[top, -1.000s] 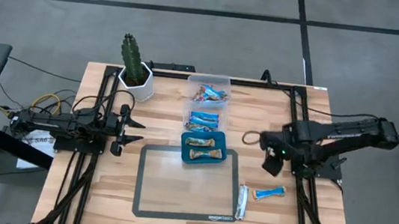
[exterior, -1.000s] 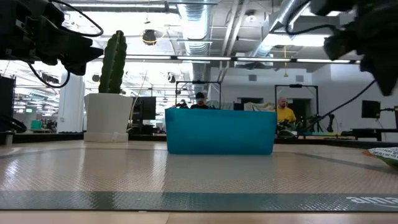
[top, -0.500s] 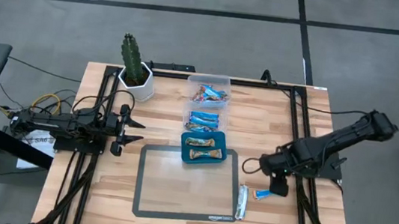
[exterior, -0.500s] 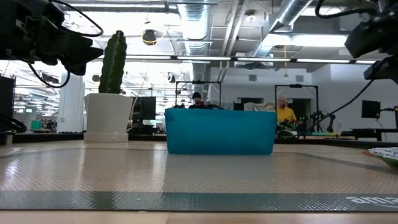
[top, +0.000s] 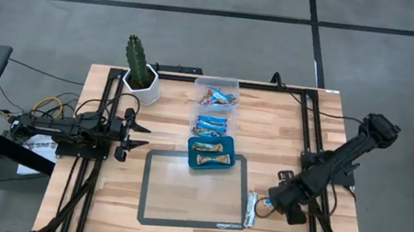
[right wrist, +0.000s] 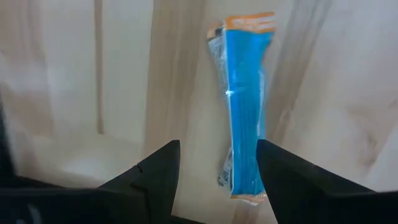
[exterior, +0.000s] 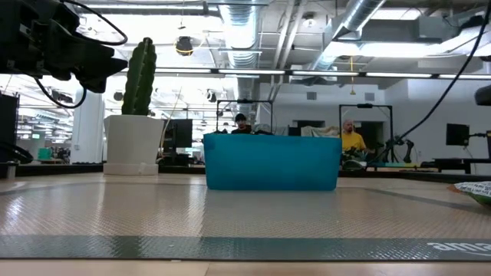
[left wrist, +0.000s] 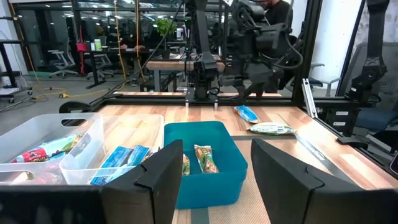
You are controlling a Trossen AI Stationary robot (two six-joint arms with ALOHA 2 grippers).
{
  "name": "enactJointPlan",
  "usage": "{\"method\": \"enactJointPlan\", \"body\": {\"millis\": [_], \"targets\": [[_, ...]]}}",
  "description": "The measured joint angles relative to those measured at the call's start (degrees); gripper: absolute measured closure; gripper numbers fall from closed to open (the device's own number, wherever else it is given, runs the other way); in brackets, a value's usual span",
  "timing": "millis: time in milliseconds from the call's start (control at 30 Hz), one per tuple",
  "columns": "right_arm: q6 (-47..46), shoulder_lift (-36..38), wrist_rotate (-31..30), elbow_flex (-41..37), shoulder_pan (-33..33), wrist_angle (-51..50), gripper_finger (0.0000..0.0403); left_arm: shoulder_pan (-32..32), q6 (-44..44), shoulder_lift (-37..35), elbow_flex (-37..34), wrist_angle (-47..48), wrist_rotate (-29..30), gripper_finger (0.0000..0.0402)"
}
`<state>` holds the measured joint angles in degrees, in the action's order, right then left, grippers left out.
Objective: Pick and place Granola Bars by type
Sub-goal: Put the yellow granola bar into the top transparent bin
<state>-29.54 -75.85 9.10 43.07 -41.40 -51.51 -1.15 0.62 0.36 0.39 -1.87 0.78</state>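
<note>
Right gripper [top: 271, 204] in your high view is now reaching down over the bright blue-and-white wrapped granola bar [top: 263, 202] lying on the wood beside the grey mat [top: 192, 199], having swung there from well to the right of the teal rectangular tray [top: 210, 152]. Your low view is no longer showing that arm. Left gripper [left wrist: 211, 171] in its wrist view is waiting partly open and empty. Right wrist view is showing the blue bar [right wrist: 245, 102] between spread, empty fingers [right wrist: 158, 171], so a grasp looks imminent.
</note>
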Motion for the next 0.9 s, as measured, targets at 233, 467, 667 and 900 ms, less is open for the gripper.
{"method": "enactJointPlan", "body": {"millis": [233,467,667,900], "targets": [[-0.40,-2.86,-9.26,0.00,-3.47,1.00,0.0199,0.00,0.00,0.00,0.00,0.00,0.00,0.0219],[-0.42,-4.20,-10.72,0.00,-3.26,1.32,0.0198,0.00,0.00,0.01,0.02,-0.02,-0.02,0.0219],[-0.44,-5.74,-10.24,0.02,-3.99,3.21,0.0197,-0.01,0.00,0.02,0.02,-0.02,-0.04,0.0219],[-0.44,-7.98,-10.54,-0.41,-2.48,6.59,0.0203,0.00,0.00,0.01,0.00,-0.02,-0.07,0.0219]]}}
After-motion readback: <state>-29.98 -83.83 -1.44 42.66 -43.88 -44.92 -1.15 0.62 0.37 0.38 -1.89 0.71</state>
